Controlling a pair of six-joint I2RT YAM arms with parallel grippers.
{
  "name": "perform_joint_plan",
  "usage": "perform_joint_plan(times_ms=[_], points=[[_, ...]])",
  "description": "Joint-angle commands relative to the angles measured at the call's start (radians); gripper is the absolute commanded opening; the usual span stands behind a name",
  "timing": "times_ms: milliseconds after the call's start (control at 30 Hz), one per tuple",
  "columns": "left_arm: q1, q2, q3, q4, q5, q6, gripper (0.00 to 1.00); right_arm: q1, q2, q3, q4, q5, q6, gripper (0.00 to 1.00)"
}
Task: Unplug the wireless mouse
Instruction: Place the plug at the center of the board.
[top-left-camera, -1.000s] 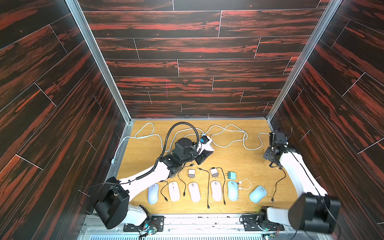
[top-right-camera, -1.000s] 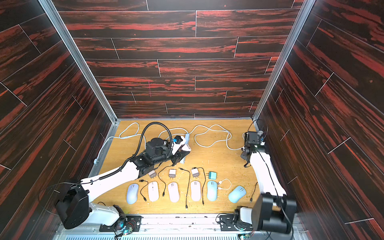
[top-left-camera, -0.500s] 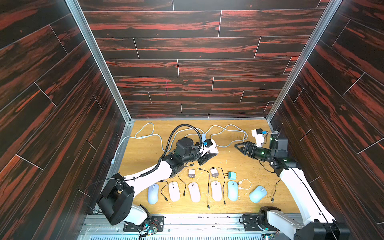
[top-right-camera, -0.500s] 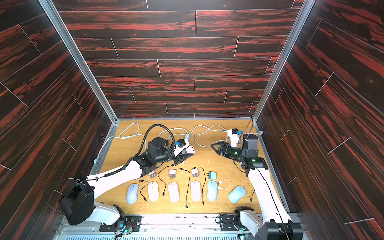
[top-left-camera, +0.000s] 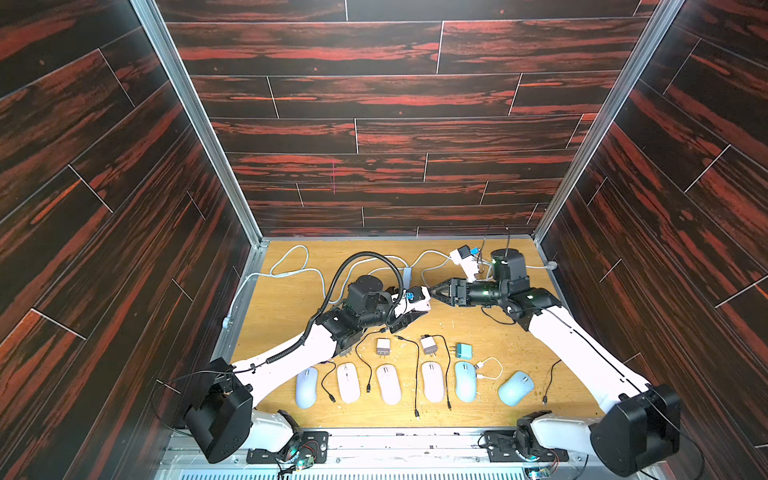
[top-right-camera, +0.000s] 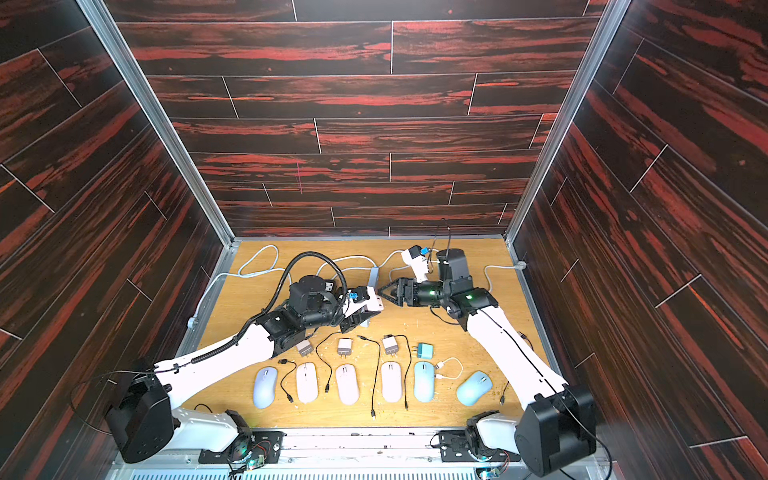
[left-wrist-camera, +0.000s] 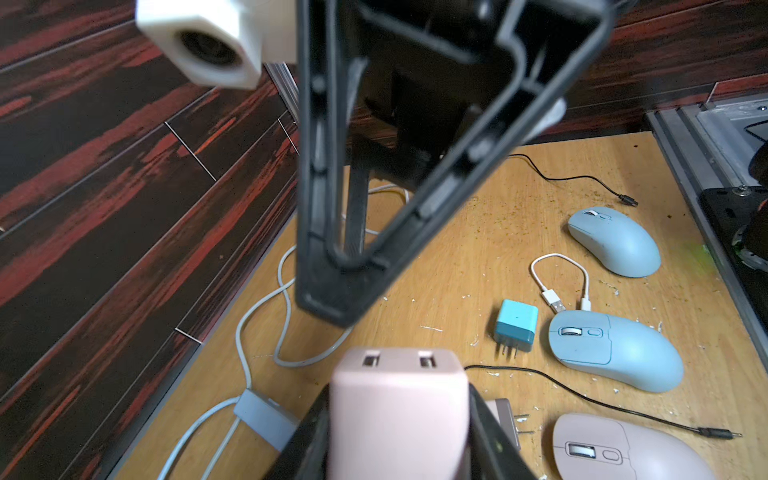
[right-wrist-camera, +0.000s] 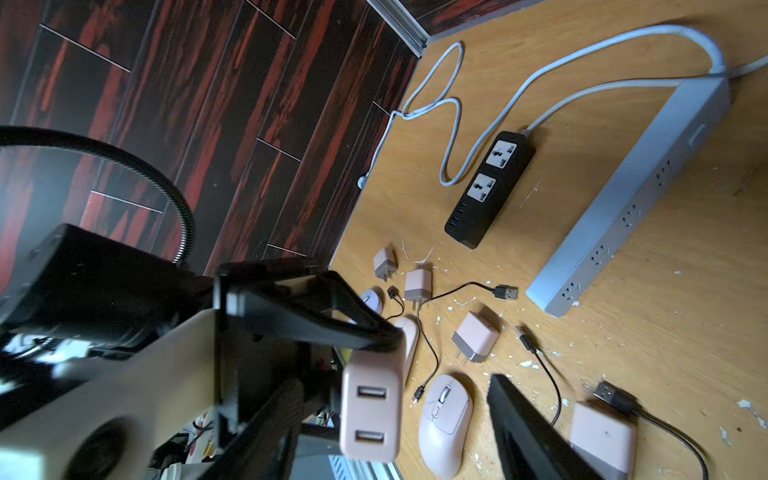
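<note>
Left gripper clamps the pink two-port plastic charger aloft. Right gripper, jaws spread and empty, sits just right of it. Square up first: both sockets look bare.

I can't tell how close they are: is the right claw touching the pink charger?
Apart. The left wrist view shows bare table between the right gripper and the pink charger.

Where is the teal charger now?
In a top view, the teal charger lies right of centre on the table, just behind a blue mouse.
</note>
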Motion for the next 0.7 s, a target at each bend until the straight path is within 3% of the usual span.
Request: perform_joint_plan(times_ms=[0,633,667], points=[[-0.003,-0.031,0.010,0.000,-0.005,0.015,0.00,0.028,0.024,0.040,-0.052,0.039,-0.040,0.71],[-0.002,-0.026,0.008,0.025,-0.030,-0.017,0.00,0.089,0.078,0.056,-0.062,0.010,-0.061,0.28],[-0.002,-0.025,0.012,0.025,-0.033,-0.025,0.05,0.089,0.070,0.051,-0.058,0.019,-0.058,0.26]])
